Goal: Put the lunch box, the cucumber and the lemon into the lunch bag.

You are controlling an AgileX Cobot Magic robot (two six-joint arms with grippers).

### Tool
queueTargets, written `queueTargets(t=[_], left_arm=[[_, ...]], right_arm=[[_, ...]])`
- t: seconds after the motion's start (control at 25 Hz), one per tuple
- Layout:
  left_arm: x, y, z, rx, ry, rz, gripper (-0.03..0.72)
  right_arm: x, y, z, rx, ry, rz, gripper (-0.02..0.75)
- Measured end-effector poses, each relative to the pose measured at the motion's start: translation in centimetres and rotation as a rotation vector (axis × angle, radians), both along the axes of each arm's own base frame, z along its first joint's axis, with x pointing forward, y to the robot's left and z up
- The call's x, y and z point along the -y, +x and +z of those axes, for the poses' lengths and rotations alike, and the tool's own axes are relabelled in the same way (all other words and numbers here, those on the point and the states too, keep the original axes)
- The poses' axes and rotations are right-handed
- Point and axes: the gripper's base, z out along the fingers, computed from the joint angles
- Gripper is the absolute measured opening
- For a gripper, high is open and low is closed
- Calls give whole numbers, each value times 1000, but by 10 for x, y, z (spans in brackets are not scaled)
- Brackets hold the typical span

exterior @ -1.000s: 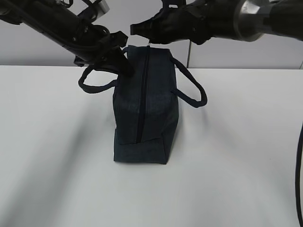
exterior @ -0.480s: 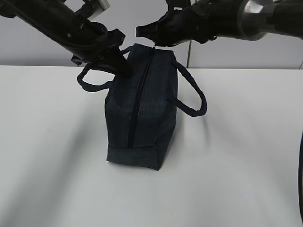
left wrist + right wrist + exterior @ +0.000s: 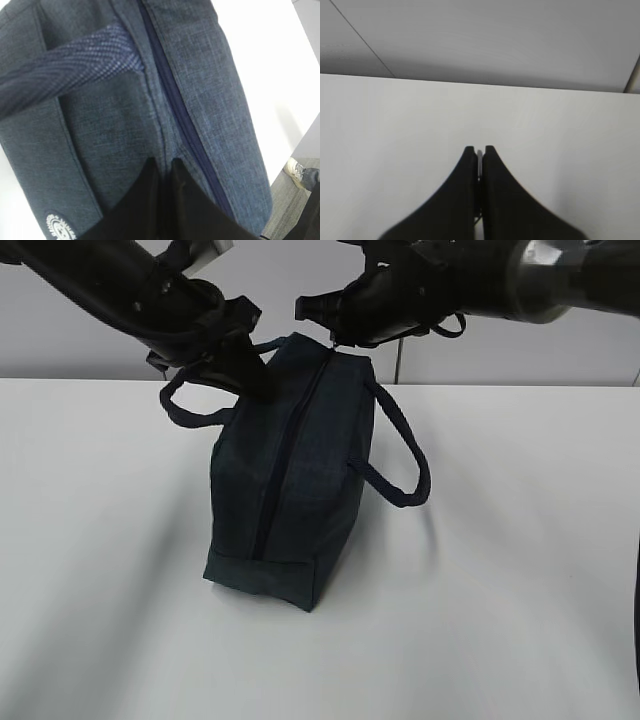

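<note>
- Dark navy fabric filled the middle of the white table (image 3: 520,570): the lunch bag (image 3: 285,490) stood there with its near end toward the camera and slewed a little to the left, its closed zipper (image 3: 285,455) running away along the top.
- One loop handle (image 3: 400,455) hung out on the right side of the bag; the other handle (image 3: 190,410) stuck out on the left, just under the left arm.
- The left gripper (image 3: 250,375) pressed down at the bag's far upper left edge. In the left wrist view its fingers (image 3: 145,200) were closed together on a fold of cloth beside the zipper (image 3: 175,110), with the woven handle strap (image 3: 75,60) crossing above them.
- The left arm came down at a slant from the upper left corner, its wrist bent toward the bag.
- The right gripper (image 3: 335,325) sat right over the far end of the zipper, jaws closed narrow. In the right wrist view a thin pale sliver showed between the fingertips (image 3: 470,160); it was too small to identify, so what they held could not be told.
- The right arm reached in almost level from the upper right, its rear links cut off by the frame.
- The bag's inside was hidden by the closed zipper.
</note>
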Motion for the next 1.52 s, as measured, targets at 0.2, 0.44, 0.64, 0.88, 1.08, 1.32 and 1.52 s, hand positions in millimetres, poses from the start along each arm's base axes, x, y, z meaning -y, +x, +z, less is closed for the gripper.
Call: queueTargets(t=[0.2, 0.44, 0.64, 0.88, 1.08, 1.32, 1.52], left_arm=[[-1, -3, 5, 6, 3, -13, -6], [-2, -5, 6, 6, 11, -27, -6], [-2, -5, 5, 7, 14, -33, -6], [-2, -6, 4, 0, 21, -44, -6], [-2, -6, 4, 1, 22, -51, -6], [-1, -7, 4, 2, 21, -55, -6], [-1, -7, 4, -1, 20, -58, -6]], right_arm=[[3, 1, -1, -16, 26, -17, 0], [3, 6, -14, -61, 43, -34, 0], [0, 10, -18, -76, 58, -42, 0], [-1, 13, -32, -127, 72, -55, 0], [1, 13, -34, -144, 76, -64, 0], [4, 13, -41, -184, 80, -80, 0], [5, 11, -44, -218, 69, -86, 0]])
